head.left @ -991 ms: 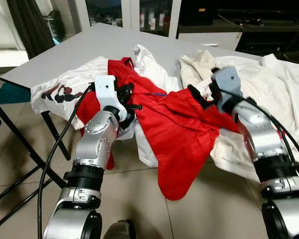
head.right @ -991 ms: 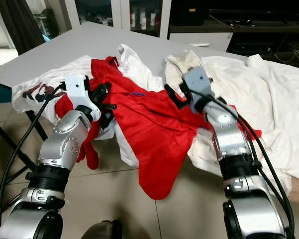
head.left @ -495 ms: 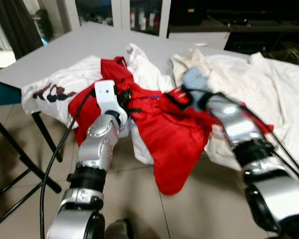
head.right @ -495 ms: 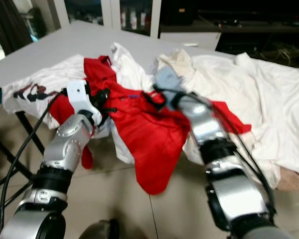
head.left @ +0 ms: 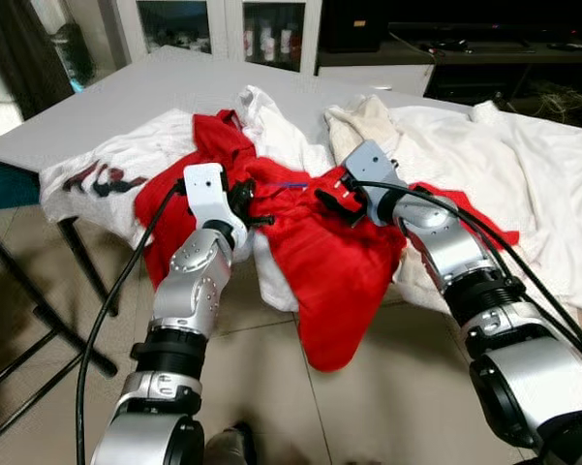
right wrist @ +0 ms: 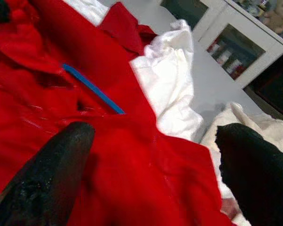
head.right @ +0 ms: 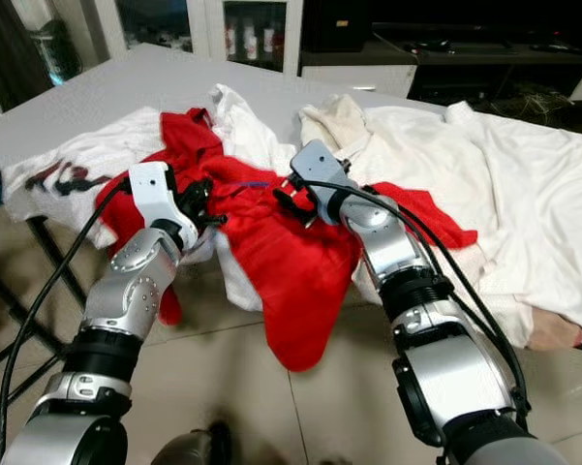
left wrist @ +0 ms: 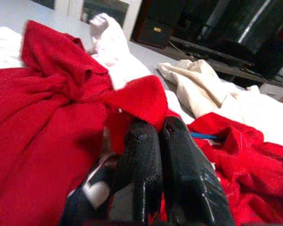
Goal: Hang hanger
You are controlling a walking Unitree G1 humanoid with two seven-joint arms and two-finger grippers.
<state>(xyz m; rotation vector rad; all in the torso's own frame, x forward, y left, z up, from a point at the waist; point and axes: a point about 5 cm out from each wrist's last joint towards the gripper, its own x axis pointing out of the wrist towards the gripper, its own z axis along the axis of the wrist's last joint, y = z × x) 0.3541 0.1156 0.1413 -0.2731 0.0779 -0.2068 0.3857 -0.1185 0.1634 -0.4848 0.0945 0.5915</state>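
Left gripper (head.left: 255, 201) is pinching a fold of the red garment (head.left: 339, 262), fingers pressed together on the cloth. Right gripper (right wrist: 155, 165) is hovering over the same garment, fingers spread. The garment is draping over the desk (head.left: 136, 92) near edge, beside white clothes (head.left: 484, 165). A blue hanger bar (right wrist: 92, 89) is showing inside it.

Grey table (head.left: 145, 87), beige tiled floor (head.left: 387, 407), glass-fronted cabinet (head.left: 223, 29) behind

A thin blue hanger (right wrist: 93, 89) lies buried in the crumpled red garment (head.left: 339, 262) — just a short straight bar shows, slanting across the cloth at the table's (head.left: 136, 92) front edge.
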